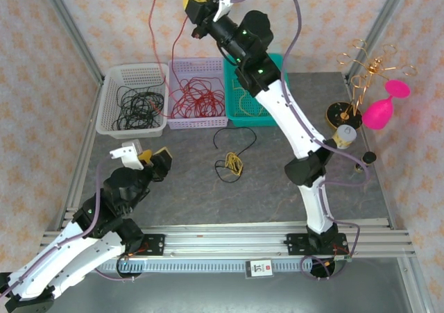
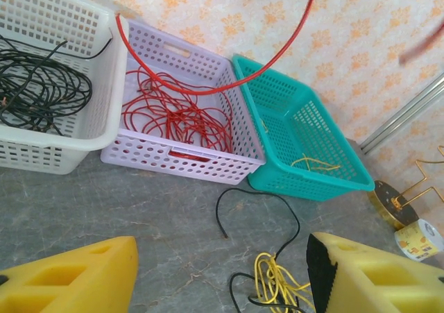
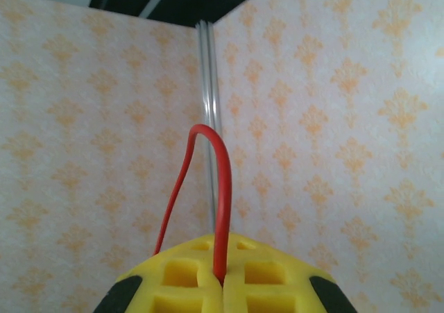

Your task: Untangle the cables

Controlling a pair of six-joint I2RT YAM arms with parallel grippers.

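**mako:** Overhead first. The right gripper (image 1: 198,4) is way up over the far edge of the table (image 1: 277,188), pads pinched on a red cable (image 1: 197,99). Most of that cable's coils sit heaped in the lilac basket (image 1: 194,124). There are black cables (image 1: 135,105) in the white basket (image 1: 132,129) by the far left corner, and a few yellow strands (image 1: 246,101) in the teal basket (image 1: 246,121).

**jt:** What's left to sort?

**mako:** A small black and yellow tangle (image 1: 231,162) mid-table, near the baskets' front walls. The left gripper (image 1: 143,157) hovers toward the near left corner, fingers spread, nothing in them.

**jt:** Left wrist cam?

**mako:** The chunky yellow pads stand wide apart at the bottom, with the tangle on the grey marbled top between them. The yellow is bunched in a tight skein and the black wanders off in an open loop. The baskets are perforated plastic.

**jt:** How will it handle?

**mako:** My guess is light, limp and slick-jacketed, so it'll sag and drag its neighbours along. I'd grab the black on its free loop, away from the knot.

**jt:** Right wrist cam?

**mako:** The red cable is clamped in the seam between the two pads and arches up in a smooth hairpin, so it looks a bit springy.
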